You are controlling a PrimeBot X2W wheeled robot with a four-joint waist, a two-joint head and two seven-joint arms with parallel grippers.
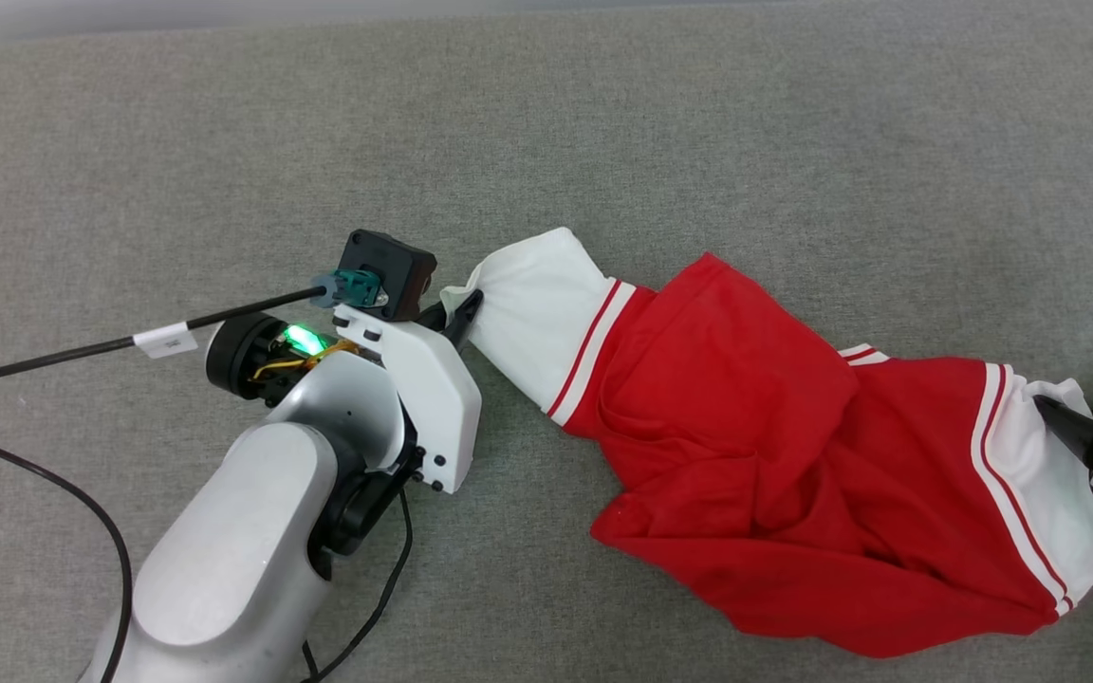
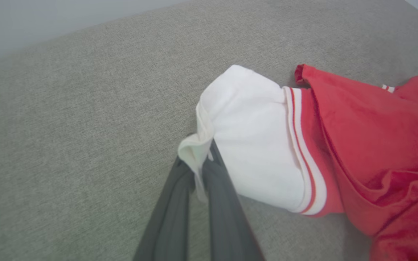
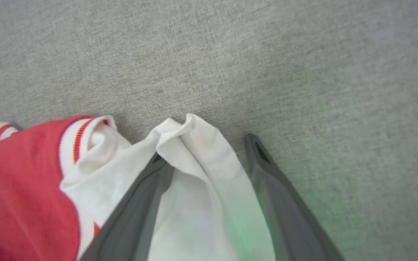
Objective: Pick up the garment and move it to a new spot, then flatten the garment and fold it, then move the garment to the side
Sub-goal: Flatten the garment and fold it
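- We find the garment, a red jersey T-shirt with white short sleeves and red-and-white stripe trim. It lies crumpled on the grey fabric surface, across the centre and right of the head view.
- The red body is bunched in deep folds. One white sleeve reaches toward the left gripper, the other toward the right gripper.
- The left gripper meets the tip of its sleeve. In the left wrist view its fingers stand together, clamped on a pinch of the white sleeve hem, low over the surface.
- The right gripper sits at the right edge of the head view, on the opposite sleeve.
- In the right wrist view the right jaws stand apart, with a ridge of white sleeve cloth between them. One finger lies against the cloth. The other finger lies just beside the cloth's edge.
- A black cable carrying a white label runs from the left wrist toward the left edge of the head view.
- A green light glows on the left wrist.
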